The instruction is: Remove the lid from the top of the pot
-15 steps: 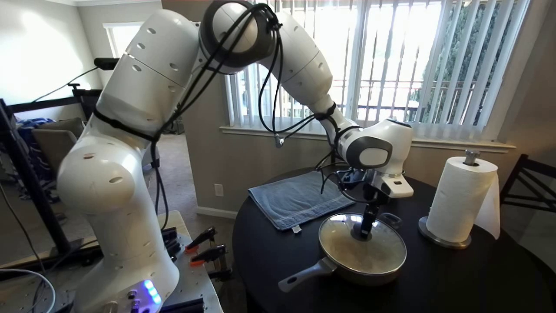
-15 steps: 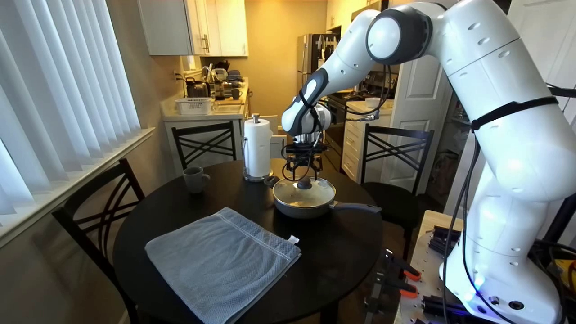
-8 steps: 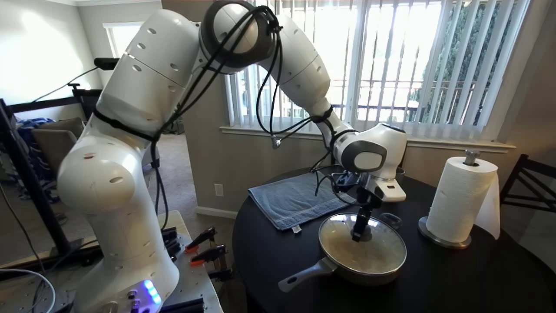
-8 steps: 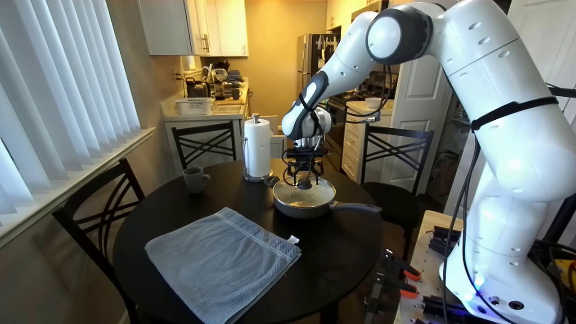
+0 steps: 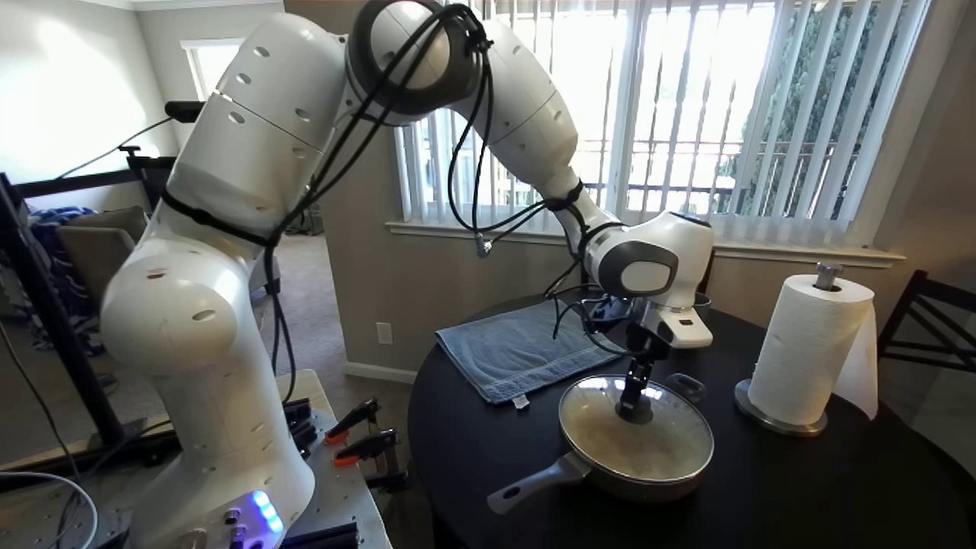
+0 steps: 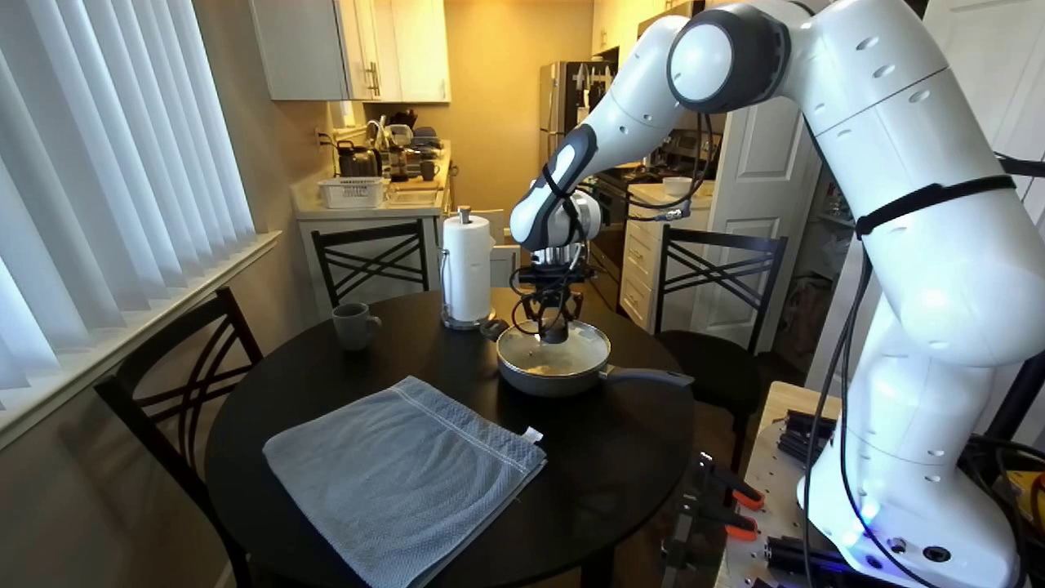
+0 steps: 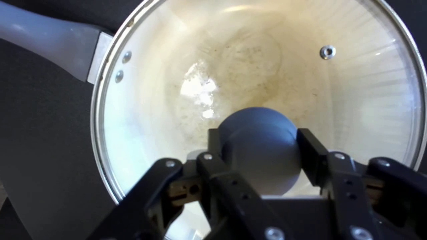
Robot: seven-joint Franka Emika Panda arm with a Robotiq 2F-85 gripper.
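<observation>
Moved since the frame half a second earlier: gripper [image 7: 258,138], shifted in an exterior view from the handle side of the knob [image 7: 260,153] to squarely upon it, its fingers [image 7: 312,156] seemingly drawn inward. For the lid [image 5: 640,446] and pot [image 6: 549,382], at most a slight displacement; no lifting apparent.

Item, lid: glass disc with metal rim, seated on the pot; no gap to be made out in either exterior view.

Item, pot: upright on the table [image 5: 762,488], its handle [image 7: 56,43] directed toward the robot's side.

Item, jaws: clenched on the knob, a finger laid against each side in the wrist view; no clear space is seen between.

Progress: reach and alignment judged complete, grasp apparently secured. Outstanding: the lid to be raised clear of the rim, carried aside and set down. The task may be placed near its midpoint, the removal proper not yet begun.

Item, arm [image 5: 526,114]: bent at a high elbow [image 5: 415,61], the forward part sloped down toward the table; wrist [image 5: 671,259] held above the lid. Gripper pointed downward with a slight lean, its tips inclined toward the robot's side.
</observation>
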